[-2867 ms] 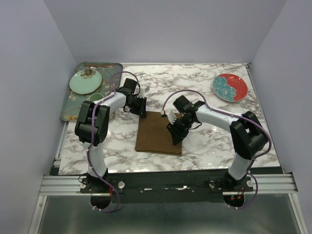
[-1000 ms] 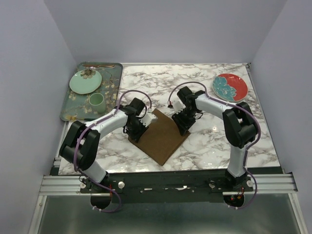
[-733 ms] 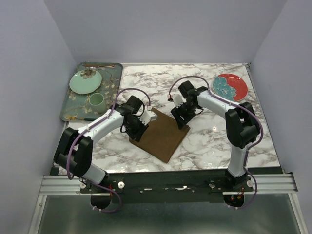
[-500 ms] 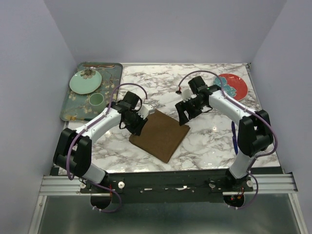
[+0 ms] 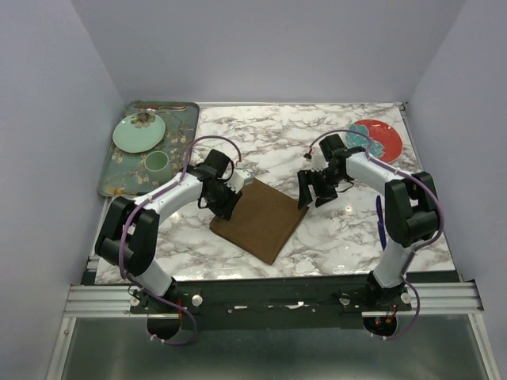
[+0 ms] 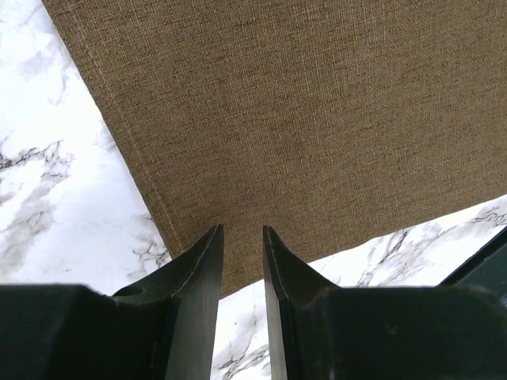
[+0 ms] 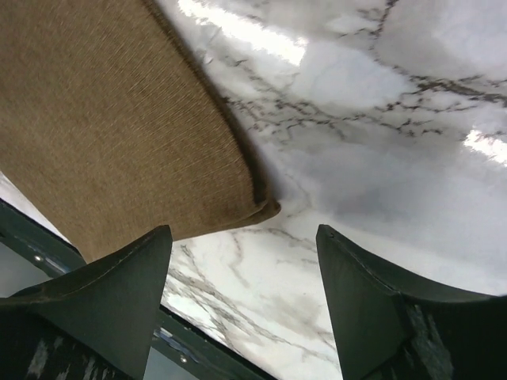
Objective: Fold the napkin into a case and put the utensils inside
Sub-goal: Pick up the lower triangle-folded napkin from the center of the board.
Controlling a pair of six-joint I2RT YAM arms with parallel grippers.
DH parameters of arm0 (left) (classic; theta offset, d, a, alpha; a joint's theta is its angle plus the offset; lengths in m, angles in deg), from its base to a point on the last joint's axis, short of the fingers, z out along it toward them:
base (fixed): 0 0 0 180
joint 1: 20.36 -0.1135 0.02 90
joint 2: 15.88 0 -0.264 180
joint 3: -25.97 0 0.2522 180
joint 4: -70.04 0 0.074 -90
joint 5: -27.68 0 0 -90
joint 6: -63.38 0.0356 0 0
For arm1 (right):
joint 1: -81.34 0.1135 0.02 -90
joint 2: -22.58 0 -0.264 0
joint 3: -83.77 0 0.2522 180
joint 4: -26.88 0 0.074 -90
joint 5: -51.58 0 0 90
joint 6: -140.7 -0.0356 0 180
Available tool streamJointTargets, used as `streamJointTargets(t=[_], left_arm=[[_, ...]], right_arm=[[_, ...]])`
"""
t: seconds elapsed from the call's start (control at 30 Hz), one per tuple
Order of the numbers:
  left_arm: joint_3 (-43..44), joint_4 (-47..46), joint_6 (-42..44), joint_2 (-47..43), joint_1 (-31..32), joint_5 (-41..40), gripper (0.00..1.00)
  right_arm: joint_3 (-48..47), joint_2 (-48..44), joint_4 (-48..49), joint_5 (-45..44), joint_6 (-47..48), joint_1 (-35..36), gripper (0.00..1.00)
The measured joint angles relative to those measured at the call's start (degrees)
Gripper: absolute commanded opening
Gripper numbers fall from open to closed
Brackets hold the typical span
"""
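Brown napkin (image 7: 119,119) corner on marble table (image 7: 380,119); right gripper (image 7: 244,231) spread wide

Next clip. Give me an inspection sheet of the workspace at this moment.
Surface: marble table, nothing spilled seen.
Job's things: brown napkin lies flat, roughly square; blue-handled utensil on the table beside the right arm; copper utensil on the tray's far edge.
Clutter: tray holding a green plate and cup; red plate far right.
Grippers: left gripper slightly open over the napkin's edge; right gripper wide open over its corner; both empty.
Cables: purple cables looped over both arms.
Surroundings: plain walls; metal rail at the near edge.
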Motion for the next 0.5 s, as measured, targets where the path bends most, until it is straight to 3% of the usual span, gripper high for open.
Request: streamJointTargets(t=[0.17, 0.33, 0.5], left_arm=[[0.00, -0.79, -0.63, 1.38, 0.04, 0.04, 0.34], [0.00, -0.83, -0.90, 2.10, 0.11, 0.04, 0.34], [-0.02, -0.87, -1.09, 2.14, 0.15, 0.04, 0.33]], right_arm=[[-0.22, 3.69, 1.73, 2.73, -2.47, -1.97, 0.78], [-1.77, 6.19, 2.34, 6.40, -5.11, -2.82, 0.64], [-2.10, 7.54, 2.73, 9.14, -6.97, -3.67, 0.64]])
